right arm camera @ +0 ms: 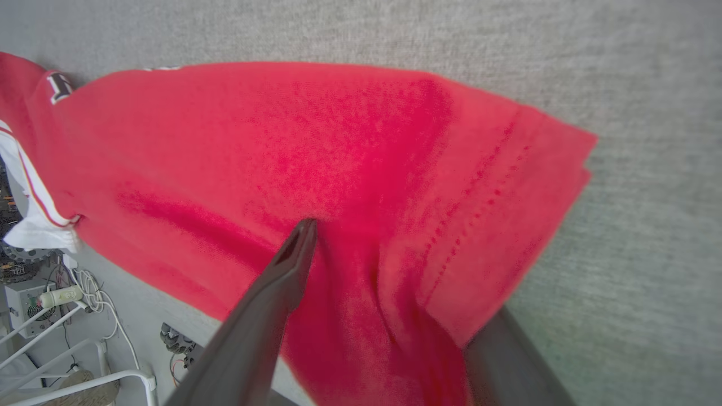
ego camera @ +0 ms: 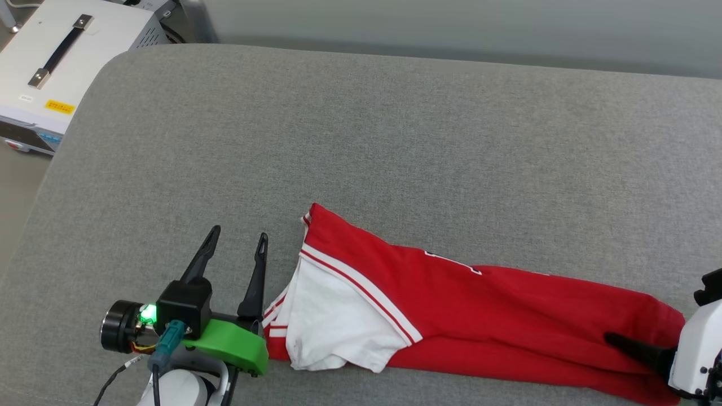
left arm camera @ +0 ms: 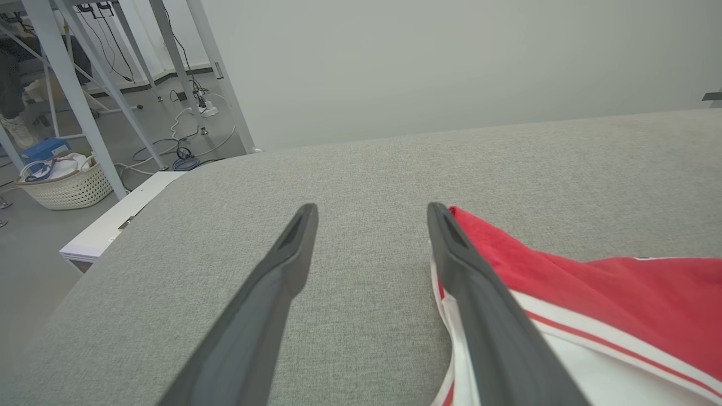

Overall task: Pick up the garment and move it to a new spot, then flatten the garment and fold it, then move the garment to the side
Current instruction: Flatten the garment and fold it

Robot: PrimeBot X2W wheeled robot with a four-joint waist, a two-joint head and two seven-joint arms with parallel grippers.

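A red jersey T-shirt with white short sleeves and red-and-white stripe trim [ego camera: 479, 304] lies folded into a long narrow band on a broad grey fabric-covered surface [ego camera: 395, 141], along its near edge. The white sleeve is at the left end and the red hem at the right. A scrap of black lettering outlined in white peeks out along the upper fold.

The left gripper [ego camera: 238, 232] sits just beside the sleeve end. Its two dark fingers are spread wide with only grey cloth between them, and the nearer finger runs along the shirt's edge.

The right gripper [ego camera: 632, 345] is at the hem end. One finger [right arm camera: 282, 282] lies on top of the red fabric and the other passes beneath it, so the jaws stand apart and straddle the hem.

A white equipment case with a black handle [ego camera: 62, 51] stands beyond the surface's far left corner.
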